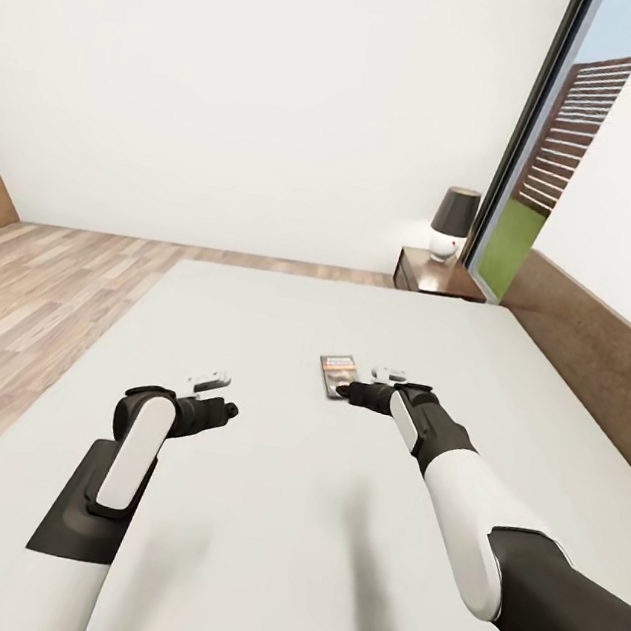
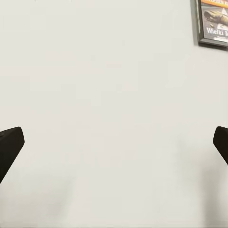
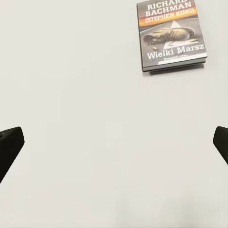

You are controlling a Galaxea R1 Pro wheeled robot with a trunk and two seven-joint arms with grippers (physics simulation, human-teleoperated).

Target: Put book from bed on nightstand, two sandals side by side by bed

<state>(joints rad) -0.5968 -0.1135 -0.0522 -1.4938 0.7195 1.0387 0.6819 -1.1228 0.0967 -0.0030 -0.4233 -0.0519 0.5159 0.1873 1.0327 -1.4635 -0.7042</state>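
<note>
The book (image 1: 338, 374) lies flat on the pale mattress of the bed (image 1: 256, 509), dark cover up. White "RICHARD BACHMAN" lettering reads clearly on the book (image 3: 172, 35) in the right wrist view. My right gripper (image 1: 354, 394) hovers just short of its near edge, fingers (image 3: 10, 145) spread wide, open and empty. My left gripper (image 1: 223, 409) hangs over bare mattress to the book's left, also open. A corner of the book (image 2: 213, 23) appears in the left wrist view. The nightstand (image 1: 431, 273) stands beyond the bed's far side. The two sandals are out of view.
A lamp (image 1: 453, 225) with a dark shade stands on the nightstand. The wooden headboard (image 1: 595, 342) runs along the bed's right side. The tall glass window (image 1: 555, 169) rises behind the nightstand. Wood-plank floor (image 1: 47, 286) lies left of the bed.
</note>
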